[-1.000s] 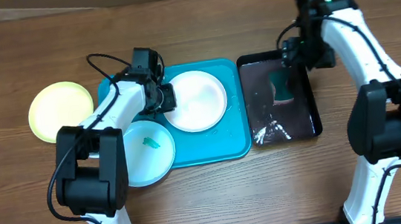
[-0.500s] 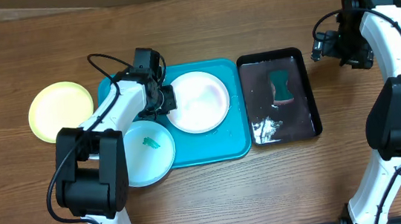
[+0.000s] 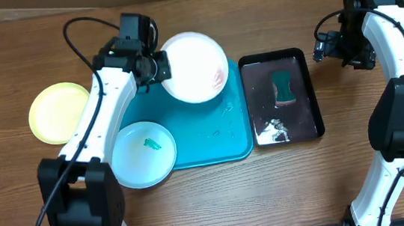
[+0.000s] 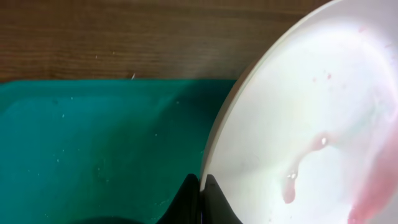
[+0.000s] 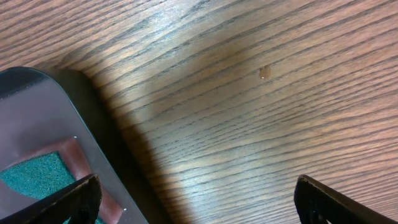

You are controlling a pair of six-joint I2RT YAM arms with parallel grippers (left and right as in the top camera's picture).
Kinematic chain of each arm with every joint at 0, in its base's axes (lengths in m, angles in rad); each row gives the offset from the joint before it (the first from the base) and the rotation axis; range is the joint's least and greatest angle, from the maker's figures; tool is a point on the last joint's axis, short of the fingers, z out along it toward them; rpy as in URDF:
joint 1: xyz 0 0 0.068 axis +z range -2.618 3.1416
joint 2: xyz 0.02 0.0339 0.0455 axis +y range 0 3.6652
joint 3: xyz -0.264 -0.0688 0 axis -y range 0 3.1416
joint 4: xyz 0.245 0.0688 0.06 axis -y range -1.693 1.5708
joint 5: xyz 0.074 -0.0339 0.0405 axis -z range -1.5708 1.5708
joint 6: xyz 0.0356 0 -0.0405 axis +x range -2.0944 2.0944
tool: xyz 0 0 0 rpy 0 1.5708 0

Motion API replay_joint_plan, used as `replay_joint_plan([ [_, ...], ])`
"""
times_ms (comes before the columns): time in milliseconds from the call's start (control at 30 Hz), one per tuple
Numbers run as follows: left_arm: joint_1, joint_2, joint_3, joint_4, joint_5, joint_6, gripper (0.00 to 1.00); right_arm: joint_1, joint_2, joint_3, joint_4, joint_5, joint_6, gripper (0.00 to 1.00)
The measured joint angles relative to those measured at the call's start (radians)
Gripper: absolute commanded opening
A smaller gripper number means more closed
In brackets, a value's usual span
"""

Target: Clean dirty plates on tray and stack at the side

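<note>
One white plate (image 3: 195,66), wet with pinkish streaks, hangs tilted over the far edge of the tray (image 3: 205,139), pinched at its rim by the left claw (image 4: 200,199). Such a thin, slick grip could let it slip and drop. The right claw (image 5: 199,202) gapes empty over the bench (image 3: 285,187).

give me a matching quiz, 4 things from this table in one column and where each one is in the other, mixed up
Things:
1. white plate
2. light blue plate
3. yellow-green plate
4. teal sponge

Places:
A. in the black tray
B. on the table, left of the turquoise tray
C. held by its rim in the left gripper
D. at the turquoise tray's near left corner, teal smear on it

Pairs: 1-C, 2-D, 3-B, 4-A
</note>
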Motion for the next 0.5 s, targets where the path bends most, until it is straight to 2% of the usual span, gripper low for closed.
replay_joint_plan([
  [267, -0.091, -0.004, 0.004, 0.01, 0.0, 0.0, 0.04, 0.0, 0.0, 0.0, 0.001, 0.0, 0.001, 1.0],
  [500, -0.219, -0.004, 0.004, 0.034, -0.099, 0.005, 0.04, 0.0, 0.0, 0.0, 0.001, 0.0, 0.001, 1.0],
])
